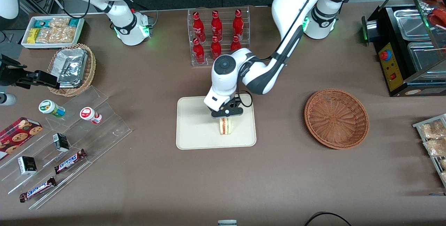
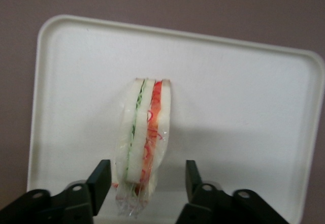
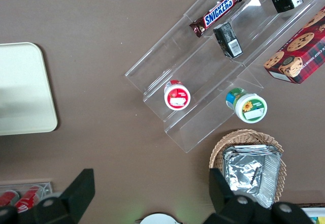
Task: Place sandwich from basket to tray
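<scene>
The sandwich [image 1: 225, 126] [image 2: 143, 137], a wrapped wedge of white bread with red and green filling, stands on its edge on the cream tray [image 1: 195, 128] [image 2: 244, 107]. My left gripper [image 1: 226, 117] [image 2: 148, 181] hovers just above it, open, one finger on each side with a gap to the wrapper on both. The reddish-brown wicker basket [image 1: 336, 118] sits empty on the table toward the working arm's end, well apart from the tray.
A clear rack of red bottles [image 1: 217, 34] stands farther from the front camera than the tray. A clear stepped display [image 1: 69, 138] with snacks and a small foil-filled basket [image 1: 72, 68] lie toward the parked arm's end. A black warmer cabinet [image 1: 407, 44] stands at the working arm's end.
</scene>
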Robot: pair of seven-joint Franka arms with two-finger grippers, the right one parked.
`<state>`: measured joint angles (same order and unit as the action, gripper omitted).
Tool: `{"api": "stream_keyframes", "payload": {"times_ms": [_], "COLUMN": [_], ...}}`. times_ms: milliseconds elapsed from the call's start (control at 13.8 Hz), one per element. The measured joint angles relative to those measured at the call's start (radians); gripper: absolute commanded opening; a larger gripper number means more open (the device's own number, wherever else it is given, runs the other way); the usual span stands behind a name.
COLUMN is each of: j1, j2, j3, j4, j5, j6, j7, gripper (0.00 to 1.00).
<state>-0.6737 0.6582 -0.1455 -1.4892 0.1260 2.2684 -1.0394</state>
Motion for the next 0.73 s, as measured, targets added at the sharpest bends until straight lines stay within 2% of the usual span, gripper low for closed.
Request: {"api": "stream_keyframes", "payload": {"times_ms": [291,727], "j1": [0.064,0.28], "j2": [-0.175,-0.391], "j3": [0.009,0.018], "j4": [0.012,0.011], "j5": [-0.042,-0.045], "j6": [-0.205,-0.519], "j7": [0.0,0.021], "gripper": [1.0,1.0]}}
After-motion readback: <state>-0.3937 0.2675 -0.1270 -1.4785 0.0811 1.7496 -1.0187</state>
